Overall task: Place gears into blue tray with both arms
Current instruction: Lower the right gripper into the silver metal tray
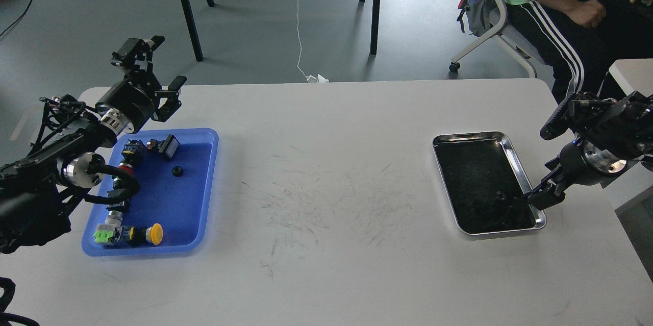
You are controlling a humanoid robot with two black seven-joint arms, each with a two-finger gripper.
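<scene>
No writing or brand can be read anywhere on your desk (326, 173).

Nearest you on the left, the blue tray (206, 188) holds a column of push-button switches along its left side: a green one (103, 235) and a yellow one (154, 233) at the near end, a red-and-green one (124, 169) higher up, and a black square one (168, 146) at the far end. The exact count of switches is hard to tell, since your left arm's cable crosses them. One gear (177, 171) lies alone on the blue floor of the tray, apart from the switches.

On the right, the silver tray (515, 150) has a dark inside; one small gear (500, 195) shows faintly near its near right corner. Your right hand (536, 197) sits at that tray's right rim, low over that corner, and it is too dark to tell whether its fingers are apart.

Farther back, your left hand (155, 68) is raised beyond the blue tray's far left corner, fingers spread wide and holding nothing.
</scene>
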